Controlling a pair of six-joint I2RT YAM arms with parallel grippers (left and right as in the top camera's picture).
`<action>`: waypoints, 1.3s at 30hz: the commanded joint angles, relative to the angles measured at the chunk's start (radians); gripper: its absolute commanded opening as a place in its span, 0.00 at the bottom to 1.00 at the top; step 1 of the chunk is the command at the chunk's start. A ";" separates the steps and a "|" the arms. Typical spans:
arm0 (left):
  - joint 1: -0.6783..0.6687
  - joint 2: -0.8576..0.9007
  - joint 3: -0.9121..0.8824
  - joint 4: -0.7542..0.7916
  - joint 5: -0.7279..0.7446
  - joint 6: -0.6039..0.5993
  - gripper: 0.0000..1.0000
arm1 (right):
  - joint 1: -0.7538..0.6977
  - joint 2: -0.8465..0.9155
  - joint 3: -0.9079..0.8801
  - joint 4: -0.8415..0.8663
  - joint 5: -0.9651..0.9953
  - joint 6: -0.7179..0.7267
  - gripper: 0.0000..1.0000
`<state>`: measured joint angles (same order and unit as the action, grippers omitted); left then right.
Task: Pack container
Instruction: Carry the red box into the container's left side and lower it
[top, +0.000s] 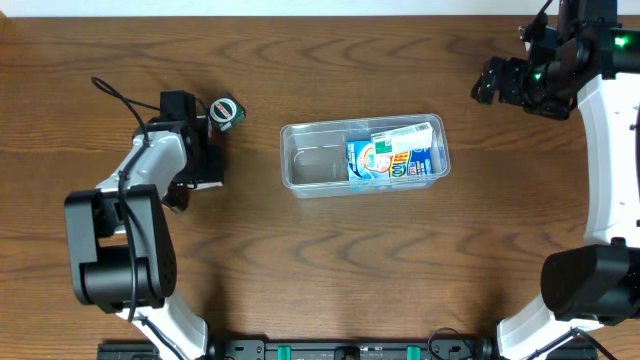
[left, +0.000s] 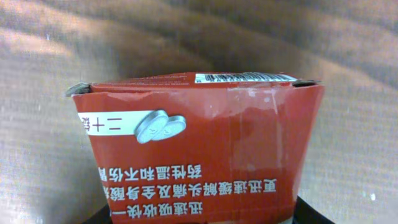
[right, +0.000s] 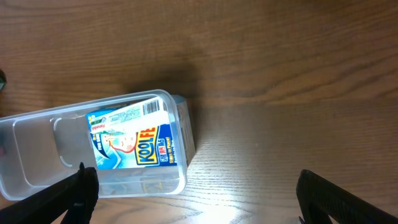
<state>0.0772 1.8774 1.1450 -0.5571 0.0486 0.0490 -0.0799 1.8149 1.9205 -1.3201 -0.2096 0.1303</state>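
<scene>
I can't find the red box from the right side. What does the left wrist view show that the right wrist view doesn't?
Only the left wrist view: a red box with Chinese print and a barcode on its top face, seen close up and filling most of the frame.
Only the right wrist view: the clear container with a blue and white packet lying in it, and the right gripper, fingers wide apart and holding nothing.
Both: the brown wood table.
</scene>
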 joint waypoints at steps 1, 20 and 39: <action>0.000 -0.088 0.032 -0.008 -0.003 -0.022 0.49 | 0.008 -0.003 0.012 0.000 -0.005 0.014 0.99; -0.334 -0.466 0.033 -0.011 0.056 -0.301 0.49 | 0.008 -0.003 0.012 0.000 -0.004 0.014 0.99; -0.645 -0.367 0.032 0.076 -0.047 -0.442 0.44 | 0.008 -0.003 0.012 0.000 -0.004 0.014 0.99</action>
<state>-0.5568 1.4654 1.1572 -0.4965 0.0341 -0.3592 -0.0799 1.8149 1.9205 -1.3201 -0.2096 0.1307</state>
